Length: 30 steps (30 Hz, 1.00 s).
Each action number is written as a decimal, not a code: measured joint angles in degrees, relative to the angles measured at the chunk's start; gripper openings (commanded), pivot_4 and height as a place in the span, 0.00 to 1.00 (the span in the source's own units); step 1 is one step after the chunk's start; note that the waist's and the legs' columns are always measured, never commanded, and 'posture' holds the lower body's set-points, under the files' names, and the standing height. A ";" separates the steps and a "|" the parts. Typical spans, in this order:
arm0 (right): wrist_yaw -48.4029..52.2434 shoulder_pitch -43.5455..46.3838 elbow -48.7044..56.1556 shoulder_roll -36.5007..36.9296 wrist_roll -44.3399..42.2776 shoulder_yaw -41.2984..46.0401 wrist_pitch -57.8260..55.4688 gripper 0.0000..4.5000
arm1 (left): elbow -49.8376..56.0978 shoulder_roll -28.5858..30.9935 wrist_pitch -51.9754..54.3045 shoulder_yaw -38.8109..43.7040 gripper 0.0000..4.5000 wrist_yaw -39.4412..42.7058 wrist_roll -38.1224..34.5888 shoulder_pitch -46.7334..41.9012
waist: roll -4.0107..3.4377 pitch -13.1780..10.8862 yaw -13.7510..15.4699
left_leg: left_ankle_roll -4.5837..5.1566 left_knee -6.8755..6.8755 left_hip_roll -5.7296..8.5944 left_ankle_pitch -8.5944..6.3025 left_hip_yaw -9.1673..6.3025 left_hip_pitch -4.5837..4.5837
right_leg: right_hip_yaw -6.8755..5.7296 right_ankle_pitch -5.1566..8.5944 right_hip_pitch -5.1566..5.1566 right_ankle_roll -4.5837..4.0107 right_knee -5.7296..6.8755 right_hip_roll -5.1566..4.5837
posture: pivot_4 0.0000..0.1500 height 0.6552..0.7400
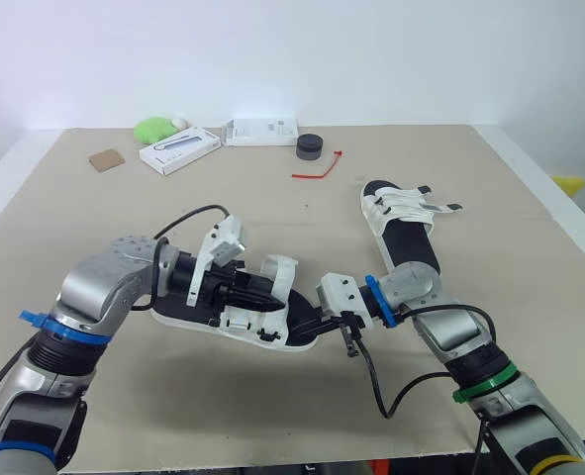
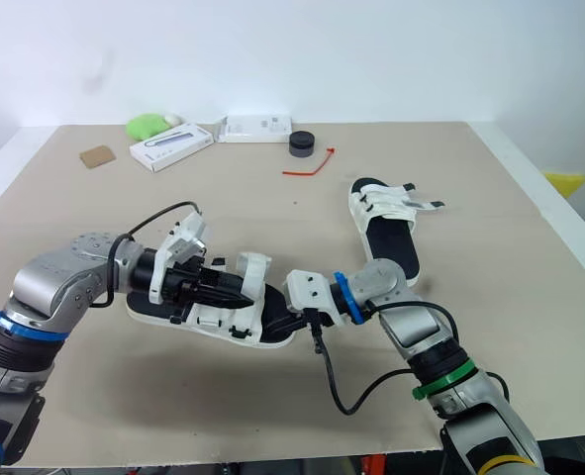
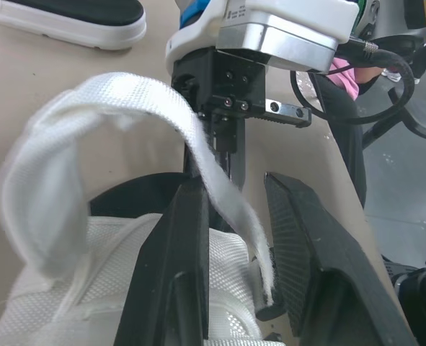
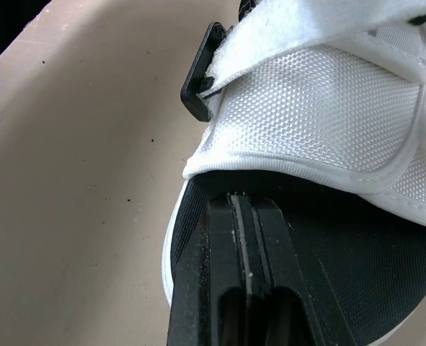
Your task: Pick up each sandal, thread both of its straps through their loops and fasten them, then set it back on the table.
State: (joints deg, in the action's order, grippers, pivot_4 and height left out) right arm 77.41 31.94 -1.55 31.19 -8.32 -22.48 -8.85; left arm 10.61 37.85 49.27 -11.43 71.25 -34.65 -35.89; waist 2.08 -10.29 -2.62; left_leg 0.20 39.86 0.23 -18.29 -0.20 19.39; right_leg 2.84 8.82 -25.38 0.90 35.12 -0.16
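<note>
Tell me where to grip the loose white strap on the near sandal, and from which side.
Probably best near its free tip: the strap hangs there between the fingers of the left pincer, flat faces toward them. Come along the sandal from the robot's left; the right pincer sits shut over the footbed at the other end.

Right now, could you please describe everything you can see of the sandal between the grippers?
The sandal lies flat, crosswise on the table. It has a white sole, a black footbed and a white mesh upper with a black loop. One white webbing strap arches up loose, its end between the open left gripper's fingers. The shut right gripper lies on the footbed at its right end.
</note>
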 measured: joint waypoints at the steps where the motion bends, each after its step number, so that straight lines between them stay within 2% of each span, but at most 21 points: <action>1: 0.00 0.00 0.00 0.00 0.00 0.00 0.00 0.00 | 0.08 0.00 -0.01 0.00 0.28 0.00 -0.06 0.00 | 0.00 0.00 0.00 | 0.00 0.00 0.00 0.00 0.00 0.00 | 0.00 0.00 0.00 0.00 0.00 0.00 | 1.00 1.00; 7: 0.02 0.02 0.00 0.00 0.02 0.00 0.00 0.00 | -0.53 0.02 -0.60 -0.11 0.28 0.15 0.54 -0.02 | 0.00 0.00 0.00 | 0.00 0.00 0.01 0.00 0.00 0.00 | 0.00 0.00 0.00 0.00 0.00 0.00 | 1.00 1.00; 11: 0.03 0.03 -0.01 0.01 0.05 0.00 0.02 0.00 | -0.14 0.28 -0.63 -1.77 0.02 0.75 0.71 0.01 | 0.00 0.00 0.00 | 0.00 0.00 0.01 0.00 0.01 0.00 | 0.01 0.00 0.00 0.00 0.00 0.00 | 1.00 1.00; 30: 0.03 0.05 -0.01 0.12 0.11 0.00 0.20 0.00 | 0.83 1.72 -4.56 -3.63 0.02 1.72 3.27 2.64 | 0.00 0.00 0.02 | 0.00 0.00 0.00 0.00 0.00 0.01 | 0.01 0.00 0.00 0.00 0.00 -0.01 | 1.00 1.00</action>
State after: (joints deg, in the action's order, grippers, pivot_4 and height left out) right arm 77.45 31.99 -1.56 31.31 -8.20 -22.48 -8.65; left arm 11.44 39.57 44.70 -15.06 72.97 -31.38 -33.25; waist 2.08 -10.29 -2.60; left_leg 0.20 39.86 0.24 -18.29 -0.20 19.39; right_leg 2.85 8.82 -25.38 0.90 35.12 -0.17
